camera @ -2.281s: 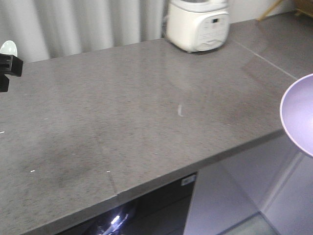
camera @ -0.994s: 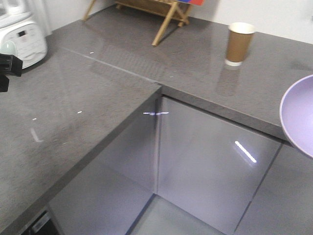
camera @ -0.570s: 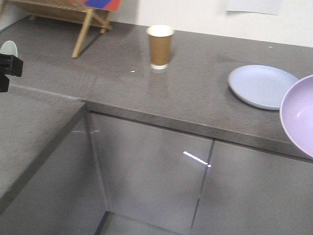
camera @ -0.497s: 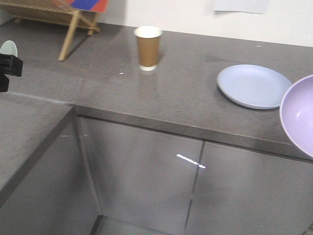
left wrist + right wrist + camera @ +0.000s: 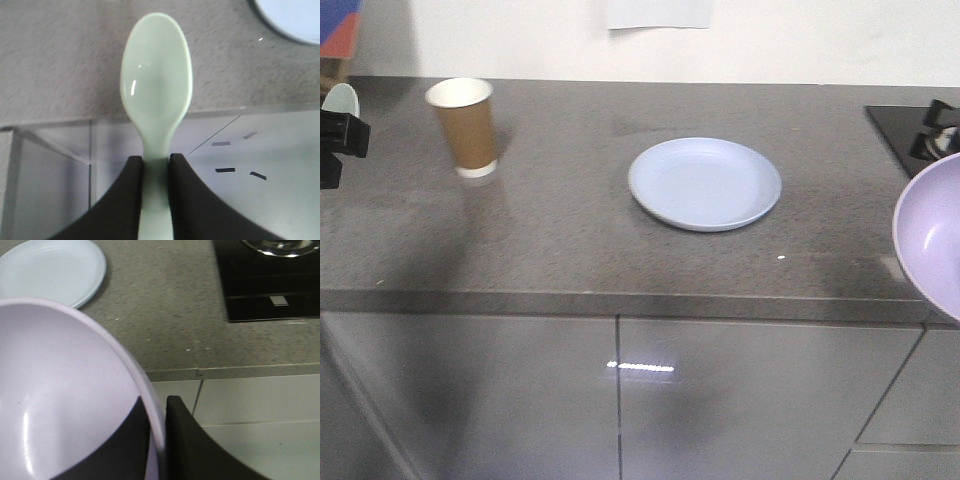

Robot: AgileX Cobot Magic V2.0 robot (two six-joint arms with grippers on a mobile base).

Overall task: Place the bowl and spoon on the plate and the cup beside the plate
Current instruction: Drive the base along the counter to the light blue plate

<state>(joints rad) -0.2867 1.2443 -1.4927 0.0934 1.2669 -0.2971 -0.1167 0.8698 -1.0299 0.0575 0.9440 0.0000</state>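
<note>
No part of the task is done yet. The plate (image 5: pixel 705 183) lies bare near the middle of the grey counter (image 5: pixel 560 250). The left gripper (image 5: pixel 156 165) is closed on the handle of the spoon (image 5: pixel 156 85) and holds it in the air, with the head reaching over the counter's front edge. The right gripper (image 5: pixel 159 412) pinches the rim of the bowl (image 5: pixel 60 400), one jaw inside and one outside. It holds the bowl tilted, off the front edge and to the right of the plate.

The cup (image 5: pixel 465 127) stands upright well to the left of the plate, too far to count as beside it. All three placements look to be left: bowl and spoon onto the plate, and cup brought next to it.

A stove top (image 5: pixel 265 285) sits at the counter's right end, apart from the plate. Nothing on the counter blocks either arm's way to the plate.
</note>
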